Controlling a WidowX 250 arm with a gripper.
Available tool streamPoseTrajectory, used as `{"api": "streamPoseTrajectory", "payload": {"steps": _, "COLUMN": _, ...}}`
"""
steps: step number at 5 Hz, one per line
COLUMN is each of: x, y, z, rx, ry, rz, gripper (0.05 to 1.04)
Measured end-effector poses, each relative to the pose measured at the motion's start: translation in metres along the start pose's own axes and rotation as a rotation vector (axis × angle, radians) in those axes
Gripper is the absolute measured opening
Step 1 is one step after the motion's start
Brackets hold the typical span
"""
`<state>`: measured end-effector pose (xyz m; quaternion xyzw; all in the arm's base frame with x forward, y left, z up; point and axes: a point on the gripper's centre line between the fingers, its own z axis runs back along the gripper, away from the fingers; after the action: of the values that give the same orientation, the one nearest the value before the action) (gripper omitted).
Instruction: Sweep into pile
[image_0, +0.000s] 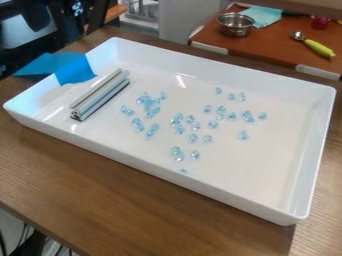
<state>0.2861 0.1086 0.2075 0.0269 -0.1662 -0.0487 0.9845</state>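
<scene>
Lots of blue beads (242, 135) are scattered around the white tray (200, 186) — strays by its near side could get missed if the sweep's angled badly. Whether the hand is clenched or released can't be told.

Small, clear, pale-blue beads (179, 129) lie loose on the floor of a white tray (200, 186), scattered in little clumps and singles rather than one pile. They spread across its middle, with a denser cluster toward the left, a few strays toward the right, and one close to the near wall.
</scene>
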Motion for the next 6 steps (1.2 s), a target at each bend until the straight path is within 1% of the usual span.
{"api": "streamPoseTrajectory", "payload": {"steps": 1, "x": -0.007, "y": -0.003, "z": -0.015, "rx": -0.028, "ry": 0.05, "rz": 0.009, "gripper": 1.0}}
{"api": "streamPoseTrajectory", "payload": {"steps": 2, "x": 0.006, "y": -0.019, "z": -0.043, "rx": -0.059, "ry": 0.13, "rz": 0.024, "gripper": 1.0}}
{"api": "streamPoseTrajectory", "payload": {"steps": 3, "x": 0.024, "y": -0.022, "z": -0.05, "rx": -0.054, "ry": 0.135, "rz": 0.052, "gripper": 1.0}}
{"api": "streamPoseTrajectory", "payload": {"steps": 4, "x": 0.03, "y": -0.021, "z": -0.06, "rx": -0.051, "ry": 0.121, "rz": 0.053, "gripper": 1.0}}
{"api": "streamPoseTrajectory", "payload": {"steps": 5, "x": 0.038, "y": -0.018, "z": -0.061, "rx": -0.045, "ry": 0.065, "rz": 0.041, "gripper": 1.0}}
{"api": "streamPoseTrajectory", "payload": {"steps": 6, "x": 0.034, "y": -0.002, "z": -0.075, "rx": -0.051, "ry": 0.067, "rz": 0.065, "gripper": 1.0}}
